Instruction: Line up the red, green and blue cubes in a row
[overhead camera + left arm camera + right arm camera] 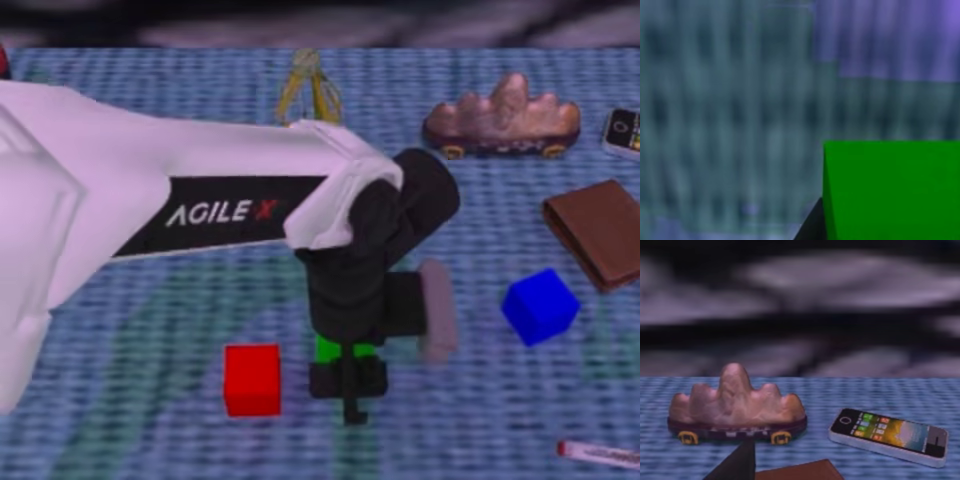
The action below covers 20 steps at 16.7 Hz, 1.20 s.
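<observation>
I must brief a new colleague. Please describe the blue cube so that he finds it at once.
Start from the left arm reaching across the table in the top view. Right of its gripper lies the blue cube, beside the brown wallet. It is the only blue block: the red cube sits left of the gripper, the green cube under it.

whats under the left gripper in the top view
The green cube sits under the left gripper; only a green strip shows past the black wrist. The left wrist view shows one green face close up. Whether the fingers touch it is hidden. The red cube lies beside it.
</observation>
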### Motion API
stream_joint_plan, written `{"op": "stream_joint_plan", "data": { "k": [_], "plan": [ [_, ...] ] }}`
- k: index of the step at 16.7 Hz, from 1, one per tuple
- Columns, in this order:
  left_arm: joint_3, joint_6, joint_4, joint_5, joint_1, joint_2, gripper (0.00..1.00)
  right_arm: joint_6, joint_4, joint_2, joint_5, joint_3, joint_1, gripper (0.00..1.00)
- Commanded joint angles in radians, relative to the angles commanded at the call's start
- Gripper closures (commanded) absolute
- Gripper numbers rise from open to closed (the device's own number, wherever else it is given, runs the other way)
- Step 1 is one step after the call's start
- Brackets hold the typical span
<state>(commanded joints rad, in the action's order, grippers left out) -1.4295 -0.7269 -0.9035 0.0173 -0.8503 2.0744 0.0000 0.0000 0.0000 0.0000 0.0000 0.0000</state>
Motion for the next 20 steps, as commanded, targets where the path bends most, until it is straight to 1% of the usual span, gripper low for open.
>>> {"op": "stream_joint_plan", "data": {
  "k": [2, 6, 19, 20],
  "plan": [
    [0.032, -0.001, 0.049, 0.0, -0.001, 0.021, 1.0, 0.0, 0.0, 0.0, 0.0, 0.0, 0.0, 0.0],
    [0.038, -0.001, 0.059, -0.001, -0.001, 0.025, 1.0, 0.0, 0.0, 0.0, 0.0, 0.0, 0.0, 0.0],
    [0.038, -0.001, 0.059, -0.001, -0.001, 0.025, 0.02, 0.0, 0.0, 0.0, 0.0, 0.0, 0.0, 0.0],
    [0.038, -0.001, 0.059, -0.001, -0.001, 0.025, 0.0, 0.0, 0.0, 0.0, 0.0, 0.0, 0.0, 0.0]
  ]
}}
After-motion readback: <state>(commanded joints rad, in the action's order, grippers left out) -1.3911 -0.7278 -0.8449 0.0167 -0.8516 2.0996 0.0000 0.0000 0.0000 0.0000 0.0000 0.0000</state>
